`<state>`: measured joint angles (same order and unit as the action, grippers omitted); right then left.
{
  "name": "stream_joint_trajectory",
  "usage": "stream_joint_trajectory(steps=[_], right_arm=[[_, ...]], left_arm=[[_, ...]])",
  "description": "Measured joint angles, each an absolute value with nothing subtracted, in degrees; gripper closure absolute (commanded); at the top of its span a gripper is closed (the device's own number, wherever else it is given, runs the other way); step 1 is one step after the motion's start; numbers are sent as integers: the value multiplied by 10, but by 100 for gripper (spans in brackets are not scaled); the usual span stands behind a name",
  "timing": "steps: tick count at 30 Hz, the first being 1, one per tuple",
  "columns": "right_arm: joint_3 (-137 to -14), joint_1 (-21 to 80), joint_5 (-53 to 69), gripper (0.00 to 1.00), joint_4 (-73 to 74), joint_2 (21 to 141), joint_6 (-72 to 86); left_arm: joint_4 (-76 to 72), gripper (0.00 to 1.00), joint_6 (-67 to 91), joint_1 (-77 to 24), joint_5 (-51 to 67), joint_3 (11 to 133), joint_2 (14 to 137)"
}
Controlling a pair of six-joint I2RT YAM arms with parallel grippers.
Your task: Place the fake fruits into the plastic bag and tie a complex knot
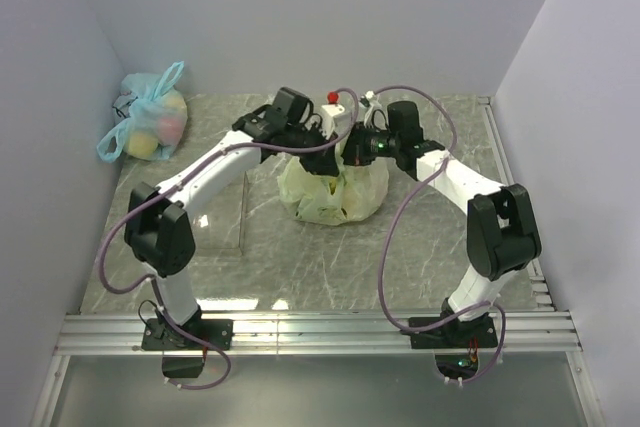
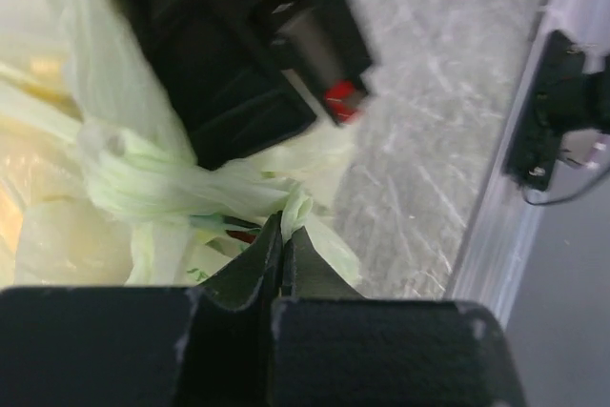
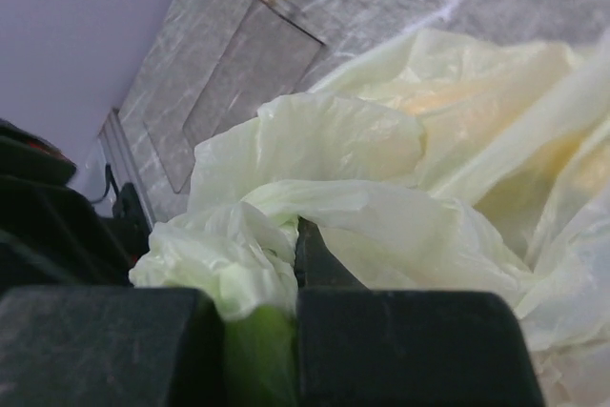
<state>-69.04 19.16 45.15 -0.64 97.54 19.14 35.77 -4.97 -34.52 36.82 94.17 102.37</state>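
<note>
Film this thin is the whole problem: the bag (image 1: 332,195) sits mid-table (image 1: 440,247) between the two arms, and it looks soft, crinkly and slippery, with almost no weight of its own. The fruits (image 1: 345,213) show only as yellow shapes through its lower half, so they seem to be inside already and give it what ballast it has. The left tool (image 2: 284,240) is closed almost completely, with a thin fold of bag nipped at its tips, just beside a twisted band (image 2: 143,178) of handle. The right tool (image 3: 259,316) is clamped on a bunched wad of the same film, which fills the gap between its fingers. By this, tying looks to be under way. Hold is best taken on the gathered, rope-like handle, not on single sheet, which would likely stretch or tear. Pulls should be gentle, or the bag may tip.
</note>
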Motion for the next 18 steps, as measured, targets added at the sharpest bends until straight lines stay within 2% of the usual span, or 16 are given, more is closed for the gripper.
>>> stream_joint_trajectory(steps=[7,18], right_arm=[[-618,190,382,100,-3,944,235],[-549,187,320,100,-38,880,295]], left_arm=[[333,100,17,-368,277,935,1109],[286,100,156,-380,194,928,1115]])
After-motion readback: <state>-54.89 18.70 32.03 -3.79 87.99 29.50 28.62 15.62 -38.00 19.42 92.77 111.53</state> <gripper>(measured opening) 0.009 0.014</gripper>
